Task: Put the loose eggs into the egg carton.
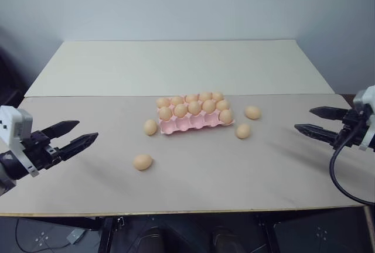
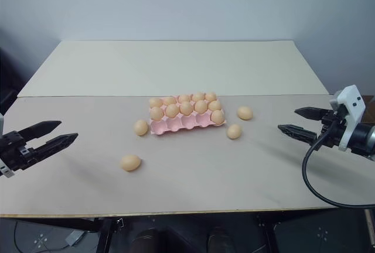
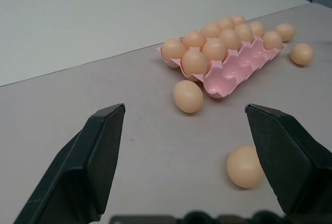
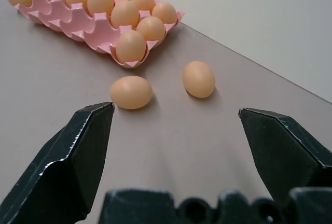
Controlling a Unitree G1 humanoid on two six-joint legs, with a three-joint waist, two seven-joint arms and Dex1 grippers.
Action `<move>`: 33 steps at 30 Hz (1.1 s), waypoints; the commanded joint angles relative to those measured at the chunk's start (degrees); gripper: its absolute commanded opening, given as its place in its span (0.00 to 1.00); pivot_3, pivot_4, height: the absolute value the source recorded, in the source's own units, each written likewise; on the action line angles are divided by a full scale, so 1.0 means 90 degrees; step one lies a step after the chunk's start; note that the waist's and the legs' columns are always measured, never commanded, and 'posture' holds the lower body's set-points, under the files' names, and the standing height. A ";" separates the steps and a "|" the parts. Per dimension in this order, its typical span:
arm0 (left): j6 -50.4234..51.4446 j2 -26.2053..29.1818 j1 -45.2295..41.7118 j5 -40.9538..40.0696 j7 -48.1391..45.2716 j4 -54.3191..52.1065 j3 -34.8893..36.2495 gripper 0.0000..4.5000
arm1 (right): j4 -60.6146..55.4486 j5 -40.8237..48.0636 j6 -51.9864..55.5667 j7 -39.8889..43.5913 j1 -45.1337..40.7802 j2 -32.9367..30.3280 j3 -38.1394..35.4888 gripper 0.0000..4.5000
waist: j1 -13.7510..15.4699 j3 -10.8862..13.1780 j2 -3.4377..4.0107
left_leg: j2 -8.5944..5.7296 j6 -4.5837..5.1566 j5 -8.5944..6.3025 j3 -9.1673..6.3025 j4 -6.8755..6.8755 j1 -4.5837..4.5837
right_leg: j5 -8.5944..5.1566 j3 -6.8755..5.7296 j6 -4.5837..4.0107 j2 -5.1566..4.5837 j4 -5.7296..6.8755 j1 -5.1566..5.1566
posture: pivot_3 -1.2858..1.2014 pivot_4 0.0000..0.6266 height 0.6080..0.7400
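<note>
Left gripper, part open, and right gripper, open, hovered empty at opposite table edges. Carton sat mid-table, front cups bare; four loose eggs lay around it. Carton's far cups hidden behind eggs. Pale tabletop, plain grey wall.

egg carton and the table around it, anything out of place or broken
Nothing looks broken. Four loose eggs lie on the table outside the egg carton: two on its left, two on its right. The carton's near row has empty cups, apart from one egg at its right end.
</note>
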 commanded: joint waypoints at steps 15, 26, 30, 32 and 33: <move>0.0047 -0.0380 -0.0695 -0.0358 0.0465 -0.0928 -0.1247 0.90 | -0.0983 -0.0571 0.0353 -0.1902 -0.0540 0.0778 0.0594 1.00 | 0.0008 -0.0001 0.0000 | 0.0000 -0.0001 0.0001 -0.0001 0.0002 0.0000 | 0.0000 0.0001 0.0001 -0.0001 0.0005 0.0002 | 0.52 0.24 1.00; -0.0177 -0.1324 -0.1554 0.0344 0.1116 -0.1177 -0.3437 0.90 | -0.1106 -0.1581 0.1465 -0.4888 -0.2048 0.2763 0.1407 1.00 | -0.0007 -0.0001 0.0002 | -0.0002 -0.0056 0.0033 -0.0001 0.0005 -0.0012 | 0.0001 0.0006 0.0001 0.0001 0.0011 -0.0011 | 0.52 0.24 1.00; -0.0207 -0.1587 -0.1773 0.0674 0.1262 -0.1271 -0.4006 0.90 | -0.0448 -0.1863 0.1955 -0.5371 -0.2751 0.3104 0.1618 1.00 | -0.0007 -0.0001 0.0002 | -0.0002 -0.0054 0.0032 -0.0002 0.0005 -0.0010 | 0.0001 0.0005 0.0001 0.0001 0.0014 -0.0011 | 0.52 0.24 1.00; -0.0169 -0.1743 -0.1835 0.0676 0.1380 -0.1333 -0.4121 0.90 | -0.0113 -0.1959 0.2203 -0.5368 -0.3022 0.3140 0.1794 1.00 | -0.0001 -0.0001 0.0002 | -0.0002 -0.0049 0.0029 -0.0002 0.0004 -0.0011 | 0.0001 0.0005 0.0001 0.0001 0.0013 -0.0011 | 0.52 0.24 1.00; -0.0151 -0.1796 -0.1834 0.0674 0.1426 -0.1390 -0.4156 0.90 | 0.0047 -0.2017 0.2243 -0.5386 -0.3113 0.3163 0.1864 1.00 | -0.0002 -0.0001 0.0002 | -0.0002 -0.0049 0.0030 -0.0002 0.0004 -0.0017 | 0.0001 0.0004 0.0001 0.0001 0.0011 -0.0014 | 0.52 0.24 1.00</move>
